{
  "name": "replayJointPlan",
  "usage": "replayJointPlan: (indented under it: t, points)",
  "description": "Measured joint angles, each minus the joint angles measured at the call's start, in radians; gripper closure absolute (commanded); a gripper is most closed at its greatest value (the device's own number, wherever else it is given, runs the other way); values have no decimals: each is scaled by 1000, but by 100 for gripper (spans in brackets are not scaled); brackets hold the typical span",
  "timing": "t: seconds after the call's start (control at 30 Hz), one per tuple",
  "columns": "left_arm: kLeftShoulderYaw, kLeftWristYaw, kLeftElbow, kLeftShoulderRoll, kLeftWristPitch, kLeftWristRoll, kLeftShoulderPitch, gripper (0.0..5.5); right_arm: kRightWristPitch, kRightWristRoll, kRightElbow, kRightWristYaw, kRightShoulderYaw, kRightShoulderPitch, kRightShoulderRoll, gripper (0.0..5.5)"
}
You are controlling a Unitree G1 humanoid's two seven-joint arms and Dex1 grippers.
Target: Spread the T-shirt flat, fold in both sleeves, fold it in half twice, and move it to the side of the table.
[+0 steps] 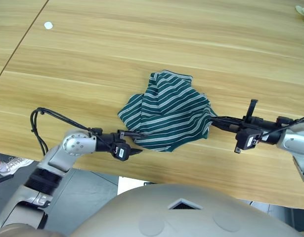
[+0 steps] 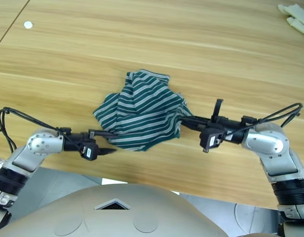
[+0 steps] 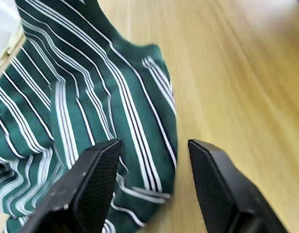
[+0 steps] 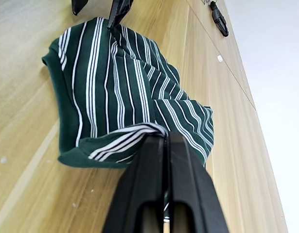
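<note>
The green striped T-shirt (image 1: 166,116) lies bunched up in a heap on the table (image 1: 142,39), close to the near edge, about the middle. The left gripper (image 3: 154,144) is open, with the left edge of the T-shirt between its fingers. The right gripper (image 4: 165,138) is squeezed tight on a fold at the T-shirt's right side. A small white dot (image 1: 48,25) sits near the far left corner.

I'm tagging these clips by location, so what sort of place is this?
Probably an indoor lab or test room, though I can't be sure: a large wooden table with a striped T-shirt bunched on it, and plain grey floor beyond its near edge.
</note>
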Motion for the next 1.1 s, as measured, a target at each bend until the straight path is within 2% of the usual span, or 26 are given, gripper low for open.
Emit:
replayJointPlan:
  t: [0.23,0.37,0.5,0.87,1.1]
  points:
    - [-40,49,46,-19,-60,58,-49,295,0,-3,0,0,0,0,1,550]
    - [-56,49,49,-14,-68,58,-55,357,3,-3,0,0,1,0,1,550]
    - [-68,48,52,-4,-84,54,-53,362,3,-8,2,0,8,0,8,550]
    - [-81,79,105,1,-100,84,-74,544,2,-20,9,0,11,-1,27,550]
    - [-84,94,130,1,-106,100,-101,548,2,-25,9,0,11,-1,28,550]
